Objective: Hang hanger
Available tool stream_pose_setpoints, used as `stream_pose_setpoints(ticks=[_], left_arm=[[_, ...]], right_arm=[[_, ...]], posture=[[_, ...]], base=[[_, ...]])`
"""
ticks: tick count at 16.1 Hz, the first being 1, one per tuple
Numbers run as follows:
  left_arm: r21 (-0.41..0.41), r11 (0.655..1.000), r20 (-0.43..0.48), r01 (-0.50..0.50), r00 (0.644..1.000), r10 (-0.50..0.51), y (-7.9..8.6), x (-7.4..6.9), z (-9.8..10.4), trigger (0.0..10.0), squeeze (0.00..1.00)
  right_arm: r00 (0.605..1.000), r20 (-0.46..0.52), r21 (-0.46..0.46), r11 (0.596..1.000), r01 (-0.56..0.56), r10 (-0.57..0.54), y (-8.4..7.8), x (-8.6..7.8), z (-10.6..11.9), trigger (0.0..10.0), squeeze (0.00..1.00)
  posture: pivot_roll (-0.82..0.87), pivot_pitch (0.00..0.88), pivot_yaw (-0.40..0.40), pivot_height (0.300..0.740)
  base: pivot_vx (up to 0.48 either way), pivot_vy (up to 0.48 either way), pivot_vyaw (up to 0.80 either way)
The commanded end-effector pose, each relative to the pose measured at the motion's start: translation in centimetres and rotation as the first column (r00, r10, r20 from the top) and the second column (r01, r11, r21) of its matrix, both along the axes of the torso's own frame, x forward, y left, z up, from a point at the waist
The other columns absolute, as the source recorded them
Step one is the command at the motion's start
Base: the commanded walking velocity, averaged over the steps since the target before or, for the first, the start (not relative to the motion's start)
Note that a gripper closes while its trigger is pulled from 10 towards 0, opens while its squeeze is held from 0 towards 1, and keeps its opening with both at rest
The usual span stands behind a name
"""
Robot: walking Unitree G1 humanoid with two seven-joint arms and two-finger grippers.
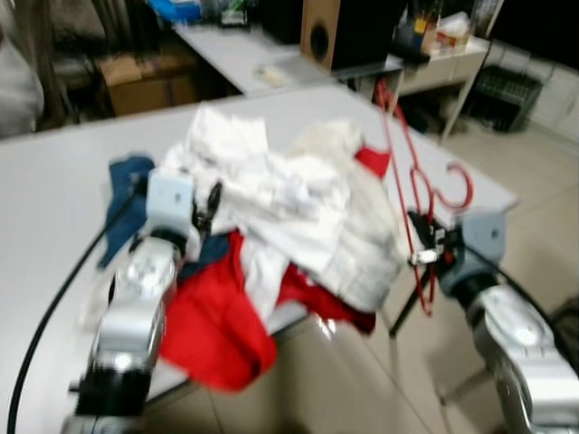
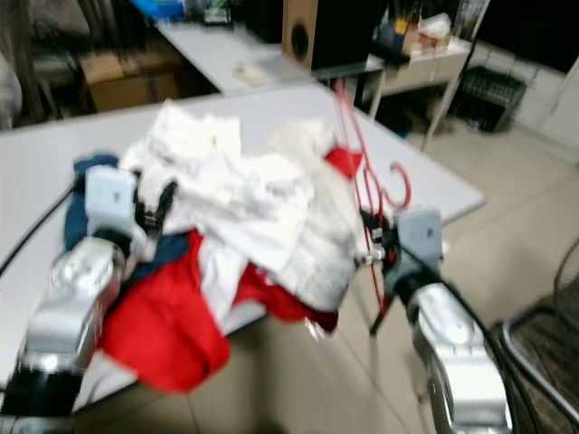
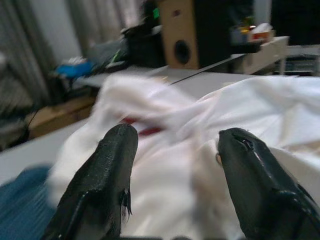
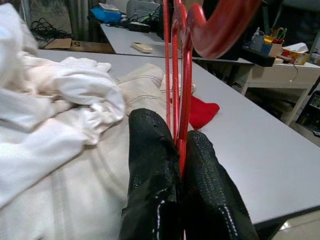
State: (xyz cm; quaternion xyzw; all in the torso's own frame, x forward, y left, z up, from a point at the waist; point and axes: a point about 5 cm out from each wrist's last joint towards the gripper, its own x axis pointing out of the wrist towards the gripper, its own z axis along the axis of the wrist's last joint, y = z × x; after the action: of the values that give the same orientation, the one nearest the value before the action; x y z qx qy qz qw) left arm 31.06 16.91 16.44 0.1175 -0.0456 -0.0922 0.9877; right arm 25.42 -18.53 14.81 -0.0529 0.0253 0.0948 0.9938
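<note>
beside the clothes pile [image 1: 280, 235], at the table's [image 1: 54, 181] near edge, the right gripper [image 1: 431, 256] has its two black fingers [image 4: 150, 165] pressed together on the thin rods of a red hanger [image 1: 404, 172]. the hanger stands upright just off the pile's right side, its hook [image 1: 460, 185] curling away from the pile and above the gripper. on the pile's left side the left gripper [image 3: 175, 165] hovers with its fingers spread wide and nothing between them, pointed at the white cloth.

to do this step well, judging from the pinch low on the rods, the hanger should be kept vertical and lifted clear of the pile so no fabric snags on it, with the hook turned toward whatever rail it is meant for; no rail can be made out, so one must be found first. the grip is narrow, so the hanger could swivel if swung fast.

as for containers, a cardboard box [image 1: 149, 77] sits far behind the pile, contents too blurred to tell. a speaker [image 1: 339, 32] stands on the desk beyond the pile.
</note>
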Motion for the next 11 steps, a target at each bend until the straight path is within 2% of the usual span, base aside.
stream_pose_setpoints(ticks=[1,4,6,7,8,10,11], left_arm=[[0.038,0.998,-0.004,0.060,0.998,-0.060,-0.6,0.0,0.1,10.0,0.00],[0.049,0.985,0.008,0.165,0.986,-0.165,0.3,-0.2,1.1,10.0,0.00],[0.095,0.965,0.003,0.246,0.969,-0.247,0.8,-0.3,1.6,10.0,0.00],[0.105,0.953,-0.003,0.284,0.958,-0.285,1.0,-0.4,1.7,10.0,0.00],[0.105,0.918,-0.033,0.382,0.924,-0.381,0.9,-0.7,1.8,10.0,0.00],[0.128,0.891,-0.068,0.436,0.900,-0.431,0.7,-0.7,1.5,10.0,0.00],[0.181,0.882,-0.092,0.435,0.900,-0.425,0.8,-0.1,1.1,10.0,0.00]], right_arm=[[1.000,0.006,-0.005,1.000,0.022,-0.022,-0.6,0.0,0.0,10.0,0.00],[1.000,0.006,-0.002,1.000,0.025,-0.025,-0.7,0.0,-0.1,10.0,0.00],[0.999,0.009,-0.003,0.999,0.040,-0.040,-1.2,-0.1,0.0,10.0,0.00],[0.999,0.011,-0.003,0.999,0.046,-0.046,-1.4,-0.1,0.0,10.0,0.00],[0.999,0.012,-0.004,0.999,0.053,-0.053,-1.7,-0.2,0.0,10.0,0.00],[0.998,0.011,-0.005,0.998,0.055,-0.055,-1.8,-0.2,0.0,10.0,0.00],[0.998,0.013,-0.006,0.999,0.054,-0.054,-1.8,-0.2,0.0,10.0,0.00]], posture=[[-0.20,0.000,-0.029,0.740],[-0.20,0.000,-0.016,0.740],[-0.20,0.000,-0.007,0.740],[-0.20,0.000,-0.007,0.740],[-0.20,0.000,-0.007,0.740],[-0.20,0.000,-0.008,0.740],[-0.20,0.000,-0.008,0.740]], base=[[0.000,0.000,0.00],[0.000,0.000,0.00],[0.000,0.000,0.00],[0.000,0.000,0.00],[0.000,0.000,0.00],[0.000,0.000,0.00],[0.000,0.000,0.00]])
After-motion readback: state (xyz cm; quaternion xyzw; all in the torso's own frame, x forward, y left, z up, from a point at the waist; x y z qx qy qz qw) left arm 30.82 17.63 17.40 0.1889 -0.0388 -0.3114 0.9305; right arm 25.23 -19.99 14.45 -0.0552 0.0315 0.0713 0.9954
